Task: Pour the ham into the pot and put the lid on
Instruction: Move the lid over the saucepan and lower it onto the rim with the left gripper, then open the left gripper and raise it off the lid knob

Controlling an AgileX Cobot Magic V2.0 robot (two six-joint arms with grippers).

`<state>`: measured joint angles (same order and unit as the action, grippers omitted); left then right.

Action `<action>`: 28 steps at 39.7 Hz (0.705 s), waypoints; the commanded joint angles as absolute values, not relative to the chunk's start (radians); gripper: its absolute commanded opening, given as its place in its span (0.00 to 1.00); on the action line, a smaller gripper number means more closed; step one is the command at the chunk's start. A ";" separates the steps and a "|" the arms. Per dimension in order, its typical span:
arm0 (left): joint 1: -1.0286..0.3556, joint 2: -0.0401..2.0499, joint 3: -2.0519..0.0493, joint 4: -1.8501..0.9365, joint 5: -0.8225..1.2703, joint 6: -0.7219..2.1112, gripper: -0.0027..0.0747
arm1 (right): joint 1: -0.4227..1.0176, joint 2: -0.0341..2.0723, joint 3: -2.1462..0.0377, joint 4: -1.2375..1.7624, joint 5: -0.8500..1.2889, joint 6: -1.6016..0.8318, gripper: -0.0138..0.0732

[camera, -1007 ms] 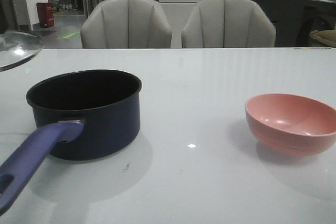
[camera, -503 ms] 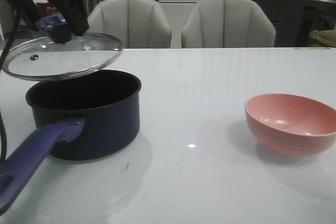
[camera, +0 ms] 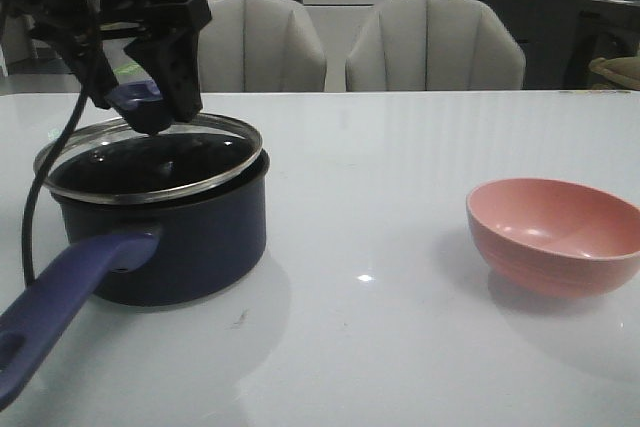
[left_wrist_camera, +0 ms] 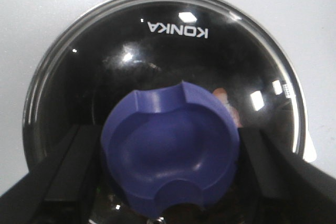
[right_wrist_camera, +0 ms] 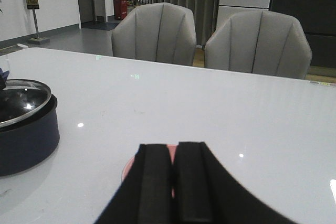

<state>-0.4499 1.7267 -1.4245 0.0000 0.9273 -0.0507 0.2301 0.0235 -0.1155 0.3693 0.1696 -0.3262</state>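
A white glossy table [camera: 400, 277] is filling the lower part of the front view, and two grey padded chairs [camera: 340, 42] are standing behind its far edge. On the left side of the table the dark navy-blue saucepan with the long purple-blue handle [camera: 160, 237] is sitting, its handle pointing toward the camera and to the left. The round glass lid with the metal rim and dark blue notched knob [camera: 150, 157] is lying over the mouth of the pot, a little tilted, so its far right edge is looking slightly higher than the pot's rim; whether it is fully seated I cannot tell. The left gripper [camera: 140, 97] is reaching down from above and its black fingers [left_wrist_camera: 68, 166] are pressing on both sides of the knob, holding the lid. In the left wrist view a small orange-pink piece of ham [left_wrist_camera: 231, 106] is showing through the glass inside the pot, just beside the knob.

On the right side of the table, well apart from the pot, a pink round bowl [camera: 555, 237] is standing upright. The right gripper [right_wrist_camera: 173, 182] is hovering near this bowl, its two black fingers closed together with nothing between them.
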 commanded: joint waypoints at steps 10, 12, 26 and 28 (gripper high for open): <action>-0.458 1.700 -1.464 -0.010 0.834 -0.053 0.56 | 0.231 0.035 -0.146 0.374 0.103 -0.333 0.33; -0.458 1.702 -1.465 -0.010 0.834 -0.053 0.56 | 0.231 0.035 -0.146 0.374 0.103 -0.333 0.33; -0.458 1.732 -1.466 0.000 0.888 -0.053 0.56 | 0.231 0.035 -0.146 0.374 0.104 -0.333 0.33; -0.458 1.734 -1.466 0.000 0.888 -0.053 0.56 | 0.231 0.035 -0.146 0.374 0.104 -0.333 0.33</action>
